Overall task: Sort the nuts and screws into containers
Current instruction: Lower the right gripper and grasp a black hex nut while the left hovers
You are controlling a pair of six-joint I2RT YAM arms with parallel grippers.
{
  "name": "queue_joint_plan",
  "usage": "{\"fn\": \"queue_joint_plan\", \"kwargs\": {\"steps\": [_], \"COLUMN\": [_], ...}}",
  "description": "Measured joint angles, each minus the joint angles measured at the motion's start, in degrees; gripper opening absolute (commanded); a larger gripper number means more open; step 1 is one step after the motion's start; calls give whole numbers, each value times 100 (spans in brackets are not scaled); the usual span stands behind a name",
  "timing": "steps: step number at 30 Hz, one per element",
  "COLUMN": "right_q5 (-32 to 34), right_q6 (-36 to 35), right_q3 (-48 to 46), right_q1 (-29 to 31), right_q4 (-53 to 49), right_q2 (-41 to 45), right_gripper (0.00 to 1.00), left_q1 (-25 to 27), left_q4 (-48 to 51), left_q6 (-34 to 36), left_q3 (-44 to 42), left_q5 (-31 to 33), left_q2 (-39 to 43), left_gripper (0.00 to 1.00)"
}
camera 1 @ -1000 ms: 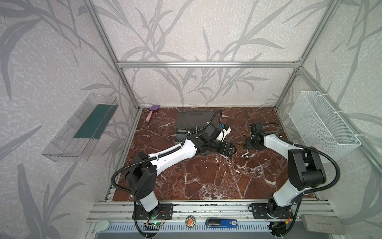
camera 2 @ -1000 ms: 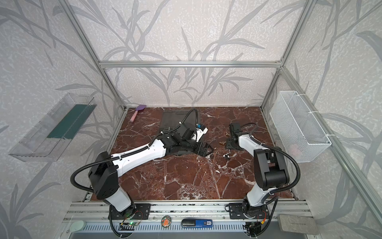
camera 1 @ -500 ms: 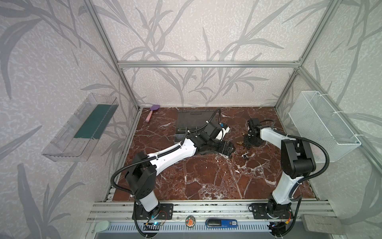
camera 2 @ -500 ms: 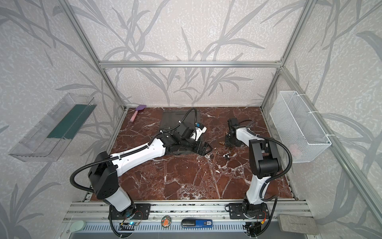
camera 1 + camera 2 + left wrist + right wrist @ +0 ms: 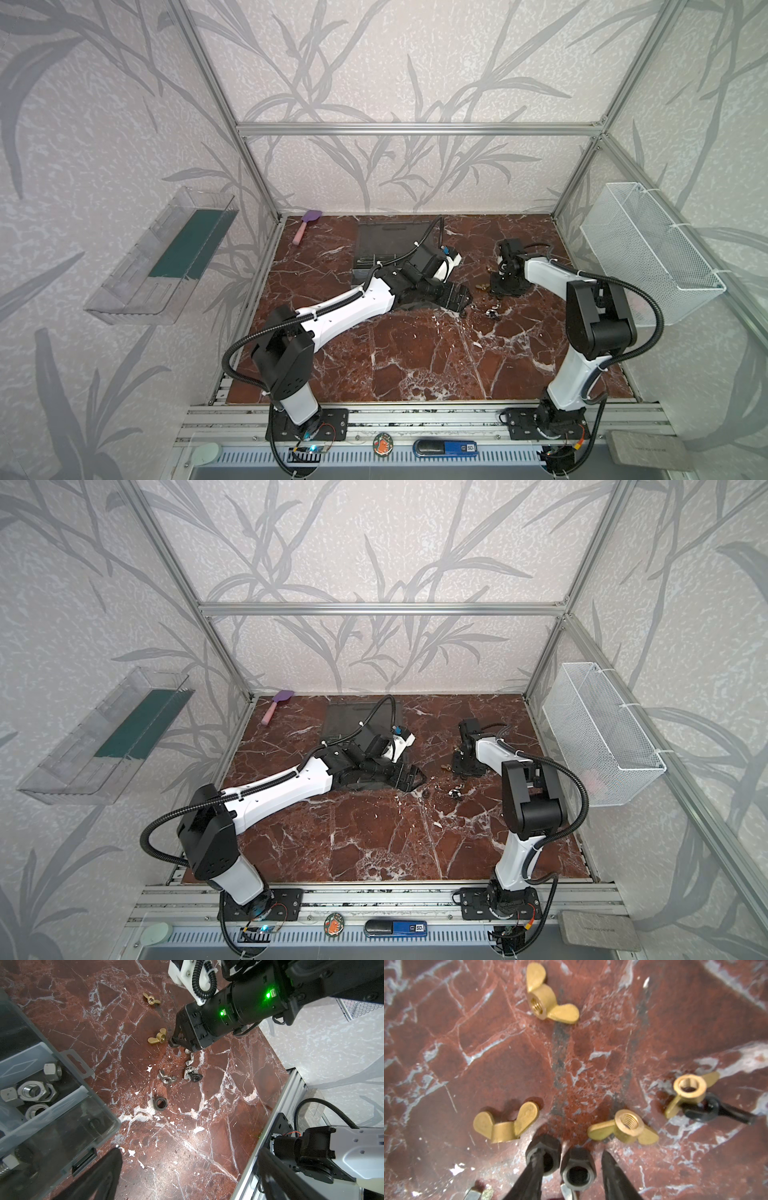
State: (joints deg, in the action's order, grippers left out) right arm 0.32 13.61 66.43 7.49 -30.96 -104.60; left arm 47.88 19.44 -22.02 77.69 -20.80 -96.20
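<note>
In the right wrist view my right gripper (image 5: 571, 1150) stands open low over the marble, its fingers either side of a dark hex nut (image 5: 578, 1169). One fingertip (image 5: 536, 1159) lies over a second dark hex nut (image 5: 545, 1154). Brass wing nuts (image 5: 550, 1001) (image 5: 506, 1124) (image 5: 623, 1128) lie around them. In the left wrist view the organizer case (image 5: 62, 1093) holds silver hex nuts (image 5: 37, 1091). Silver wing nuts (image 5: 166, 1078) and a black nut (image 5: 160, 1103) lie loose beside it. My left gripper (image 5: 190, 1149) is open and empty beside the case (image 5: 395, 241).
A purple spatula (image 5: 307, 224) lies at the back left. A white wire basket (image 5: 648, 249) hangs on the right wall and a clear tray with a green base (image 5: 166, 257) on the left wall. A black wing nut (image 5: 716, 1111) touches a brass one (image 5: 689, 1091).
My right arm has swung its elbow toward the back while its gripper stayed over the loose nuts, and its jaws have narrowed. The left arm has not moved.
</note>
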Motion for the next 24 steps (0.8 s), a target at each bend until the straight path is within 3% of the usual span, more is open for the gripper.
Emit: {"fn": "queue_joint_plan", "kwargs": {"steps": [24], "right_q5": [151], "right_q6": [-20], "right_q3": [-177], "right_q1": [-184], "right_q4": [-59], "right_q2": [98], "right_gripper": [37], "left_q1": [2], "left_q4": [33], "left_q6": [44], "left_q3": [15], "left_q5": [20], "left_q2": [0], "left_gripper": [100]}}
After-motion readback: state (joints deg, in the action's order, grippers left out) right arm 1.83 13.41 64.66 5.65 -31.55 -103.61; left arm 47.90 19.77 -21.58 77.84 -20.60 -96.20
